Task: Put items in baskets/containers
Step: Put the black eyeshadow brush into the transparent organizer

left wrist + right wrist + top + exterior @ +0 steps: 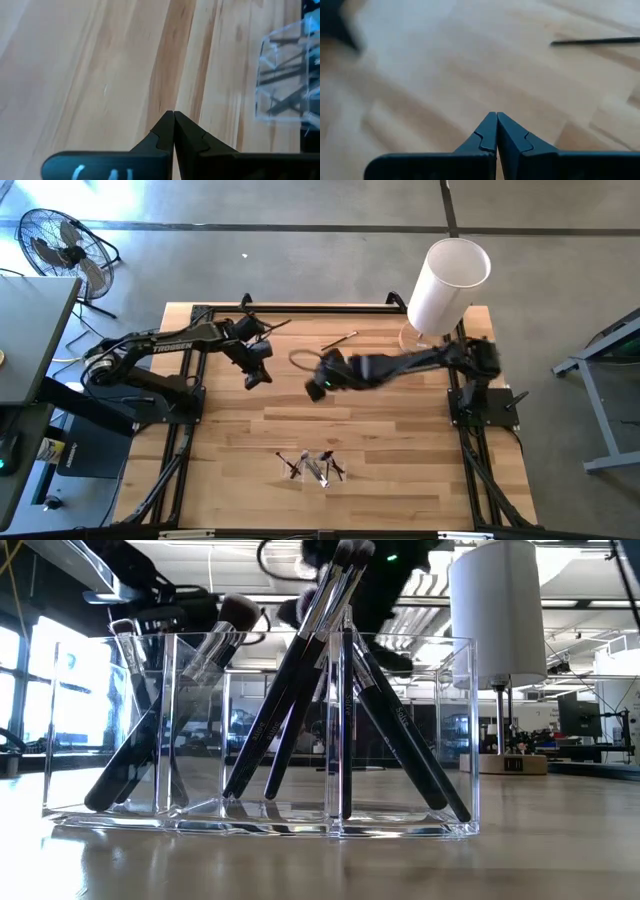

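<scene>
white cylinder [447,287] at table [400,480] corner, fan [62,246] on floor

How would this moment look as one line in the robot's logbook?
left gripper: shut, empty | right gripper: shut, empty | clear holder: brushes inside

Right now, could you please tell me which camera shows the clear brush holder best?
The low view: the clear holder fills it, brushes leaning inside. The high view shows it tiny; the left wrist view catches an edge; the right wrist view misses it.
</scene>
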